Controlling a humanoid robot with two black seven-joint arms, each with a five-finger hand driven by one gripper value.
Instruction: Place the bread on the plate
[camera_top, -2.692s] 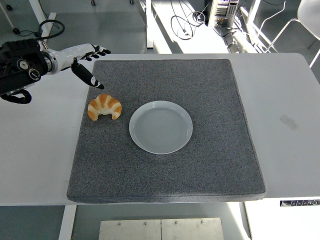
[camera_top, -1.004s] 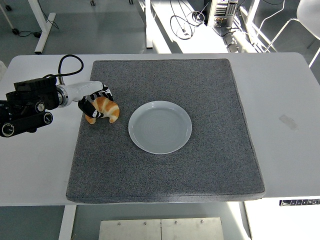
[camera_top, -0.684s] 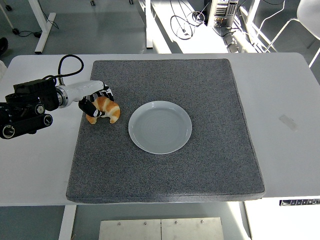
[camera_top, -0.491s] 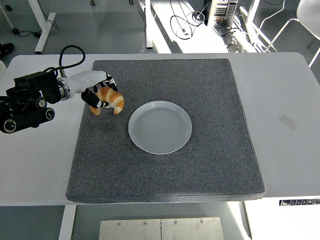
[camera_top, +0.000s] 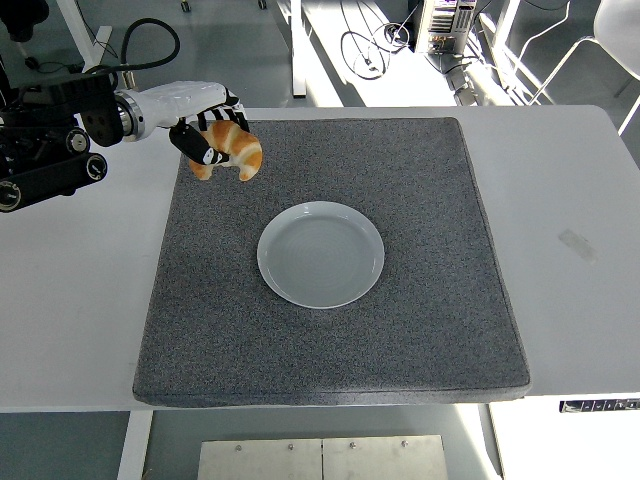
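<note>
The plate (camera_top: 321, 254) sits bare near the middle of the grey mat (camera_top: 330, 370) that covers most of the bench (camera_top: 570, 250). Farther back, over the mat's far left corner, the left hand (camera_top: 205, 125) grasps the bread (camera_top: 232, 150), a croissant, which appears lifted clear of the mat. So the pick-up looks done; what remains, by my reading, is carrying it right and nearer, over the plate, and letting go. The right arm is out of view.

I see golden-brown bread (camera_top: 234, 150) with pale stripes, a light blue-grey plate (camera_top: 321, 254), a dark speckled grey mat (camera_top: 420, 300), and a white table (camera_top: 570, 200).
</note>
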